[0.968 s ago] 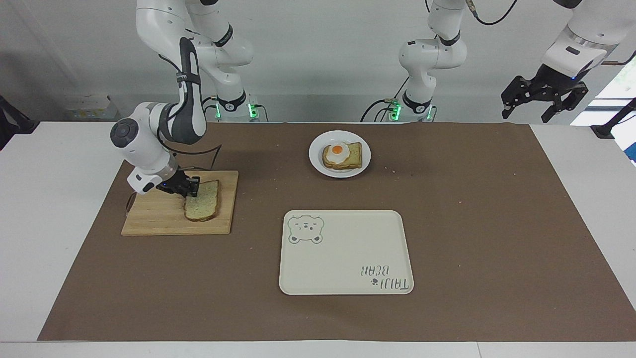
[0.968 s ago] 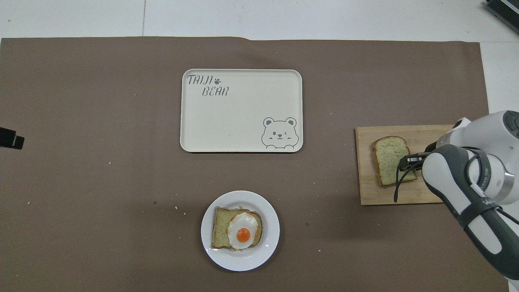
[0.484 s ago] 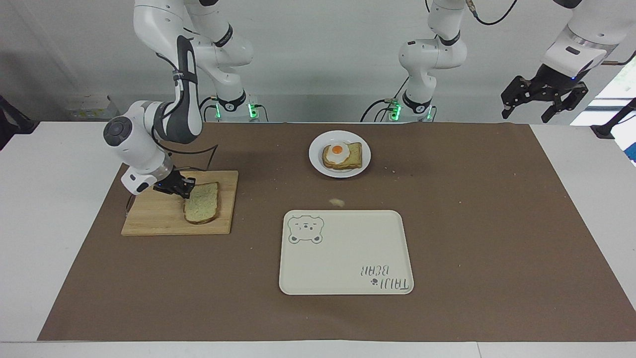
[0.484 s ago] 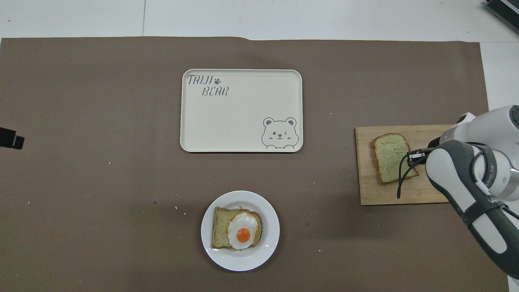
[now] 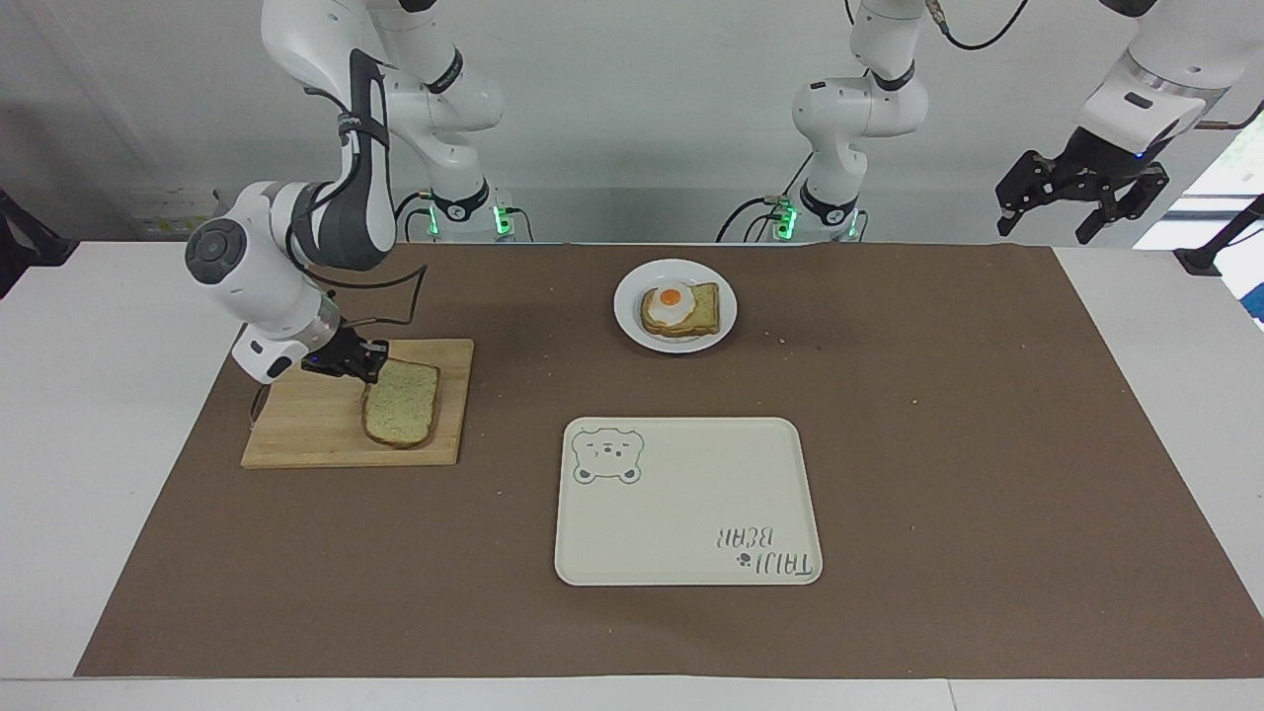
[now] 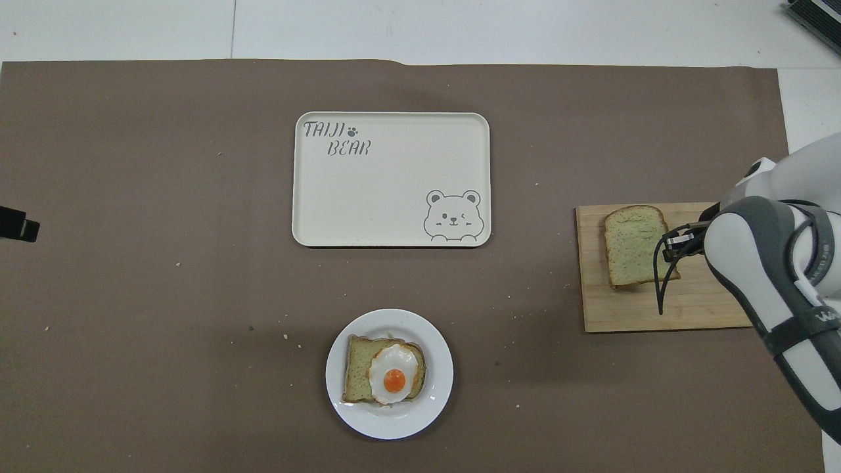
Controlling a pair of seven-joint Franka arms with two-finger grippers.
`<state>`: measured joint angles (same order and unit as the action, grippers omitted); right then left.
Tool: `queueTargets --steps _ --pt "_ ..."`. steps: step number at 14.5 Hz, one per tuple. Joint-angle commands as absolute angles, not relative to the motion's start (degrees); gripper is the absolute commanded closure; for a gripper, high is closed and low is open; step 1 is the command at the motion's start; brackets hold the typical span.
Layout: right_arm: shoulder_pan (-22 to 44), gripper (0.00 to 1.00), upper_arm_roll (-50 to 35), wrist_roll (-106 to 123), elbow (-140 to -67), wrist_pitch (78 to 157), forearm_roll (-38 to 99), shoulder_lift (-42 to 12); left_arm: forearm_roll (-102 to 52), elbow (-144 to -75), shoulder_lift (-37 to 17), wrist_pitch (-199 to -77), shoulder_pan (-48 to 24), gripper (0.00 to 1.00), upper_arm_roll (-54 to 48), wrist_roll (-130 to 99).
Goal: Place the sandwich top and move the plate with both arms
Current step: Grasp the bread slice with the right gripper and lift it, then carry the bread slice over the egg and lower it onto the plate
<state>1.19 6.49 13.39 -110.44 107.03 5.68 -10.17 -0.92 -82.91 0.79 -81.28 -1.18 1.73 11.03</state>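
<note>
The cutting board [image 5: 354, 405] is looking like pale wood with a fine grain. The bread slice [image 5: 401, 415] is showing a rough, speckled crumb. The plate [image 5: 632, 314] is shining, smooth and glossy white. The tray [image 5: 691, 513] is appearing matt cream, the table cover [image 5: 938, 444] matt brown paper.

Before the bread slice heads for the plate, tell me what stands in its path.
Nothing visible does. The right gripper holds the bread slice over the cutting board. Between the board and the plate with the egg toast lies only bare brown mat. The bear tray sits clear of that line.
</note>
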Motion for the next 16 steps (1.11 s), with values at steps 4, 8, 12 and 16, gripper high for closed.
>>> queueTargets --steps 4,8,12,16 --pt "0.79 1.00 4.48 16.25 -108.28 96.78 14.75 -7.56 -0.44 -84.37 2.11 -81.21 -1.41 0.00 1.93 10.55" --pt "2.19 1.00 3.69 18.81 -108.98 94.14 18.62 -6.68 -0.44 -84.37 2.11 -81.21 -1.41 0.00 1.93 10.55" --pt "7.36 1.00 3.60 18.20 -110.82 93.43 25.30 -5.28 -0.44 -84.37 2.11 -81.21 -1.41 0.00 1.93 10.55" --pt "15.18 1.00 3.69 12.06 -112.59 94.65 29.43 -3.69 -0.44 -84.37 2.11 -81.21 -1.41 0.00 1.93 10.55"
